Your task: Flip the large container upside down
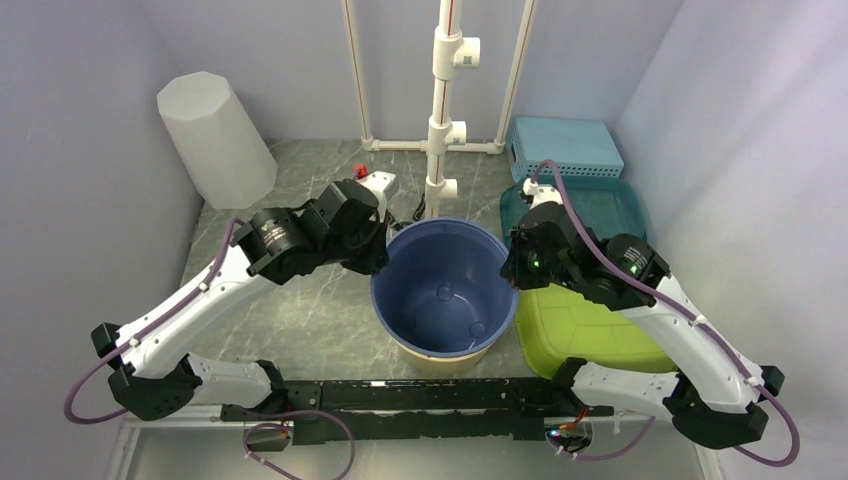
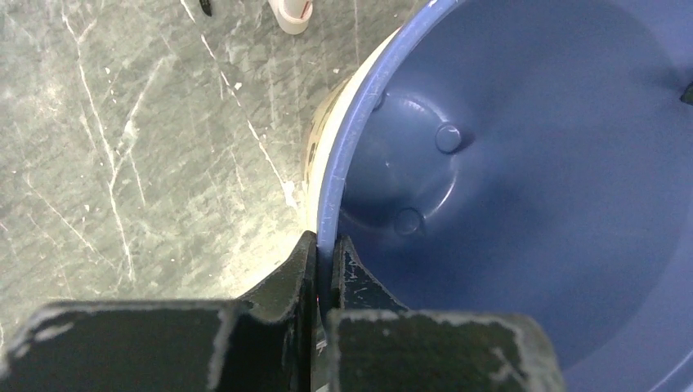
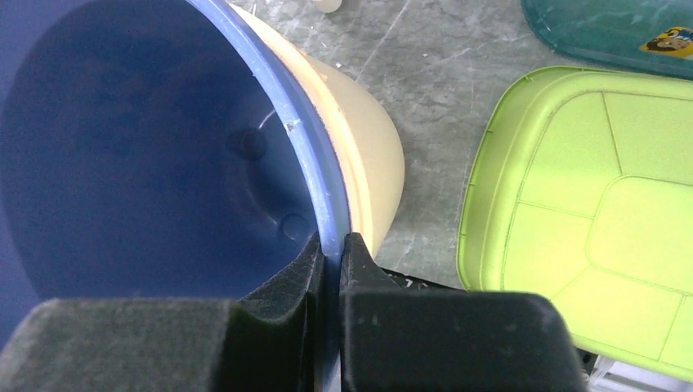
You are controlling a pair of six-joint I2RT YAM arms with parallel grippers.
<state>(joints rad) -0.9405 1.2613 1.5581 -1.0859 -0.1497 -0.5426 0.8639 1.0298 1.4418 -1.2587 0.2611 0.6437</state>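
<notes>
The large container [image 1: 445, 290] is a round bucket, blue inside and beige outside, standing upright with its mouth up in the middle of the table. My left gripper [image 1: 378, 258] is shut on its left rim, one finger inside and one outside, as the left wrist view shows at the rim [image 2: 327, 245]. On the opposite side my right gripper [image 1: 512, 270] is shut on the right rim [image 3: 331, 237], its fingers either side of the blue lip. The bucket [image 2: 531, 180] holds nothing inside; its beige wall [image 3: 368, 163] shows in the right wrist view.
A lime-green lid [image 1: 580, 330] lies flat just right of the bucket, with a teal tray [image 1: 610, 205] and a light blue basket [image 1: 565, 148] behind it. A white faceted bin [image 1: 215, 135] stands at the back left. A white pipe stand [image 1: 442, 120] rises behind the bucket.
</notes>
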